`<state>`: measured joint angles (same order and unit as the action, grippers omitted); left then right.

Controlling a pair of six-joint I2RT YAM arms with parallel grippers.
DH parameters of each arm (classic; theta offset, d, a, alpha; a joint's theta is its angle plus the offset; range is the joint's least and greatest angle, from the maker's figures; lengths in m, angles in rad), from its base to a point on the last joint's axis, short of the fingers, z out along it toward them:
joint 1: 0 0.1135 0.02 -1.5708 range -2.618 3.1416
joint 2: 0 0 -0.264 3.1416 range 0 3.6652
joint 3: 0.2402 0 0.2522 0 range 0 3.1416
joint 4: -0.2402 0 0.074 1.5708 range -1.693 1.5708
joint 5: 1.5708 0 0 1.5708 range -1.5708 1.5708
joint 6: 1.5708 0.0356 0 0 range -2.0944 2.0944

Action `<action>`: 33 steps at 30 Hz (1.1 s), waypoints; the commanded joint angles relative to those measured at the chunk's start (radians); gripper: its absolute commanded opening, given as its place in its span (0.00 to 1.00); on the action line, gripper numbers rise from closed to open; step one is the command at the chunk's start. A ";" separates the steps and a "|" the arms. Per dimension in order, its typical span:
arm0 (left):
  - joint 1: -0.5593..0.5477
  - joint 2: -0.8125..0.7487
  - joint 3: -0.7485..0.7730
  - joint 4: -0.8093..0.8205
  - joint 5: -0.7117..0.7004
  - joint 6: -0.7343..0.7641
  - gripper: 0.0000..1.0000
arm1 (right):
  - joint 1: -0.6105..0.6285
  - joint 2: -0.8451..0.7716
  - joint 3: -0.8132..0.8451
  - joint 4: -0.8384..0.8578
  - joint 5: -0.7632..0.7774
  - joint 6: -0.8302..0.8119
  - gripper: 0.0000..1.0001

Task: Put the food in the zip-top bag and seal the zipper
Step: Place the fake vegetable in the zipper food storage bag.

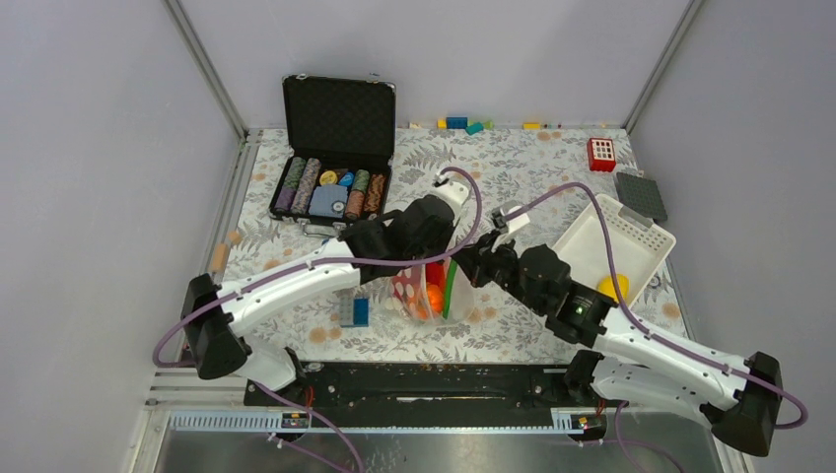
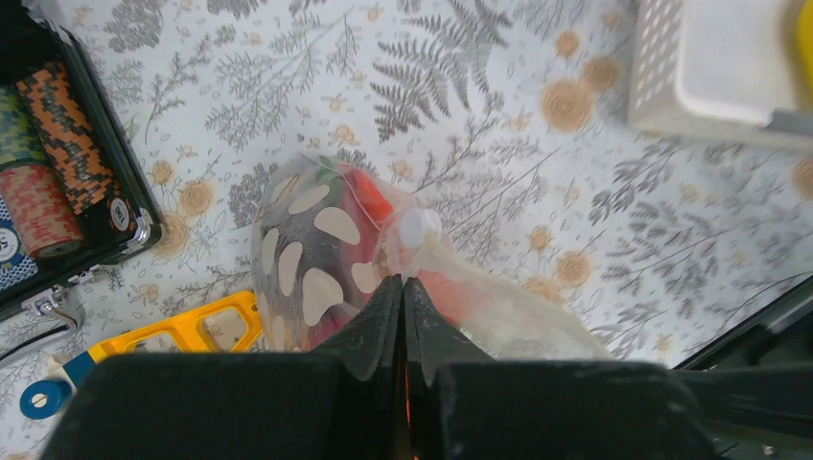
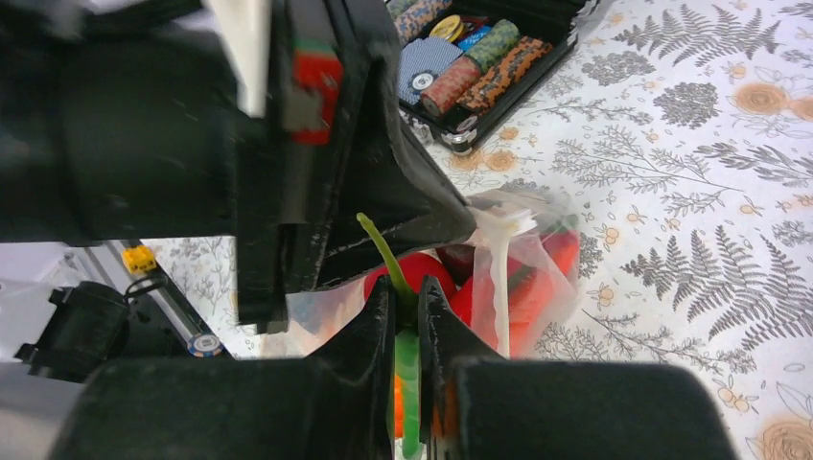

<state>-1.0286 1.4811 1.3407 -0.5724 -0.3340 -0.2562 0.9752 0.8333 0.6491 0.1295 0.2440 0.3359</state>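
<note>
We begin with the desk (image 1: 552, 168), covered in a fern-and-flower print cloth and walled in grey on three sides. At its far left a black hard case (image 1: 340, 118) stands open with rows of poker chips (image 1: 330, 187). At the right lies a white slotted plastic basket (image 1: 646, 241), tipped towards the arms, with one yellow toy piece (image 1: 612, 287) in its near corner.

Both arms reach to the middle of the desk. Between them the clear, floppy zip-top bag (image 2: 307, 249), printed with cream polka dots, hangs just above the cloth. We judge it is lifted so that its mouth faces up and the load sinks to the bottom.

The left hand (image 2: 403, 281) has its fingers pressed together on the bag's upper edge, and the film bunches right at the tips. That pinch seems to carry the bag's weight.

Red toy produce (image 3: 537, 287) and an orange toy piece (image 1: 435, 295) already sit inside the bag.

The right hand (image 3: 406, 287) is all but closed on a long green toy pod (image 3: 379, 247), held upright at the mouth, probably to slide it in lengthwise. Whether a fold of film is caught as well, we cannot tell.

We cannot pick out the press-seal zipper clearly. With the yellow piece in the basket, we judge loading unfinished and sealing not yet begun.
</note>
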 commanded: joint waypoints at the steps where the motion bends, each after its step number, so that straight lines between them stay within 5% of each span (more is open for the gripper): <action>1: -0.010 -0.118 -0.003 0.168 -0.092 -0.098 0.00 | 0.005 0.093 0.076 0.037 -0.101 -0.078 0.00; 22: -0.005 -0.264 -0.153 0.330 -0.178 -0.194 0.00 | 0.005 0.479 0.265 -0.230 -0.210 -0.039 0.00; 30: 0.029 -0.285 -0.198 0.410 -0.153 -0.231 0.00 | 0.014 0.573 0.263 -0.210 -0.239 0.005 0.00; 33: 0.042 -0.288 -0.208 0.434 -0.113 -0.235 0.00 | 0.015 0.537 0.236 -0.175 -0.241 0.002 0.09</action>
<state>-0.9962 1.2648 1.0962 -0.4496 -0.4934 -0.4431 0.9661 1.3602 0.9360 0.0483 0.1085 0.3305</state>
